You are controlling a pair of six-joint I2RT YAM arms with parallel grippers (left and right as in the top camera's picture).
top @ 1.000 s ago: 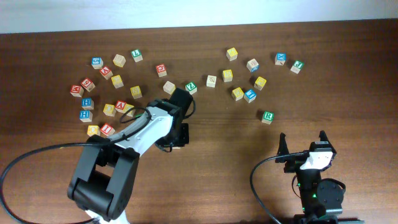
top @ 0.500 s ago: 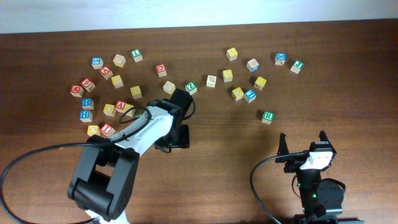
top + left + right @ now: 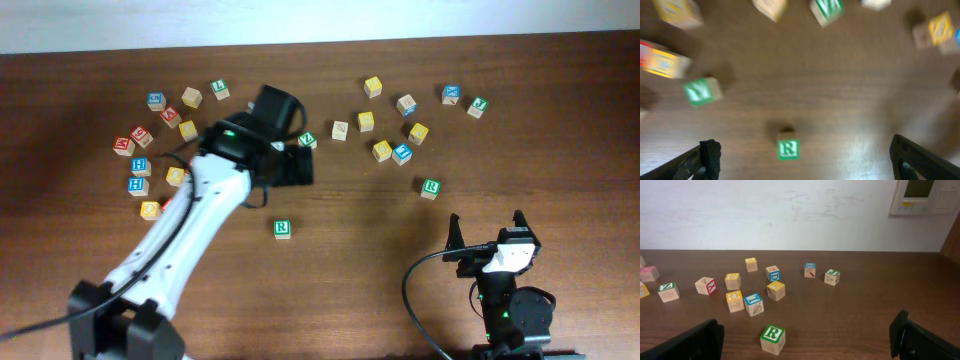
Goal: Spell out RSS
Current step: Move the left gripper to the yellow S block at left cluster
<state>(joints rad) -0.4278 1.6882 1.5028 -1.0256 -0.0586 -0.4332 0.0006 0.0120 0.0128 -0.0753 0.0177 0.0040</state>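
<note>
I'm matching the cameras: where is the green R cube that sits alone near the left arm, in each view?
Overhead: green R cube, lower centre, alone.
Left wrist: bottom centre.
Right wrist: not visible.
Shared landmark: second R cube, overhead right, right wrist bottom centre.

overhead: bright, flat light from above, no glare really. Just faint soft shadows on the table right under the left arm.
left wrist: super smeary, heavy blur. The cubes far ahead of the left gripper are colored streaks. The green R cube just ahead of it is the only readable one, soft shadow on its far side.
right wrist: crisp. The cubes ahead of the right gripper are sharp with small soft shadows, wall behind bright, its own fingers dark blobs.
</note>
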